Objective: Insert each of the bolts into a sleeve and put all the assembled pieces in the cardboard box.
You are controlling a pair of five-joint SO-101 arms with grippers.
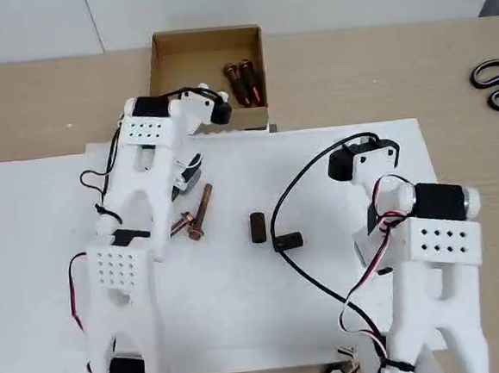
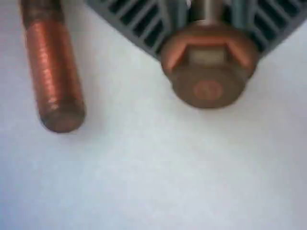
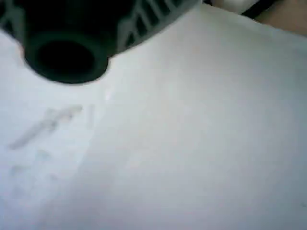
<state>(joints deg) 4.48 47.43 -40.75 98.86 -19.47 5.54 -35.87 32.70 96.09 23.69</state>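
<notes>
In the left wrist view a copper bolt (image 2: 208,72) sits between the ribbed grey jaws of my left gripper (image 2: 206,17), its hex head towards the camera. In the high view this bolt (image 1: 182,224) pokes out from under the left arm. A second bolt (image 1: 203,209) (image 2: 50,67) lies on the white sheet beside it. My right gripper (image 3: 96,21) is shut on a black sleeve (image 3: 64,57), whose open end faces the camera just above the sheet. Two more black sleeves (image 1: 258,227) (image 1: 288,240) lie mid-sheet. The cardboard box (image 1: 162,68) stands at the back and holds assembled pieces (image 1: 243,81).
A white sheet (image 1: 243,325) covers the work area on the wooden table. Scissors (image 1: 496,83) lie at the far right edge. A black cable (image 1: 277,206) from the right arm loops over the sheet beside the loose sleeves.
</notes>
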